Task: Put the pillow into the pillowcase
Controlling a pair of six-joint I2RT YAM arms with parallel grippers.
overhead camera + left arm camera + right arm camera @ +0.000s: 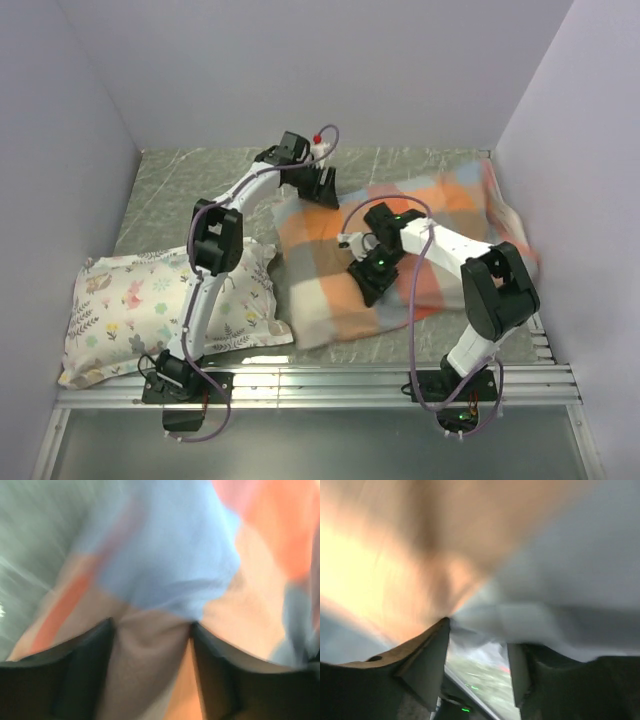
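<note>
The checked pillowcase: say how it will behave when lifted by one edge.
Probably floppy: the pillowcase lies rumpled on the table and bunches into a fold between the fingers of the left gripper. It would likely sag rather than hold its shape, since soft cloth drapes over the tips of the right gripper.

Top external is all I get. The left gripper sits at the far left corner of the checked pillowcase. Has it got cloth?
Observer: In the left wrist view, a fold of the pillowcase fills the gap of the left gripper. It is too blurred to tell if it is clamped.
Operator: Right one?
Observer: The right gripper is open. Its gap is clear, with the table showing through.
Operator: Any cloth near it?
Observer: Pillowcase cloth hangs just over its fingertips, above the gap.
</note>
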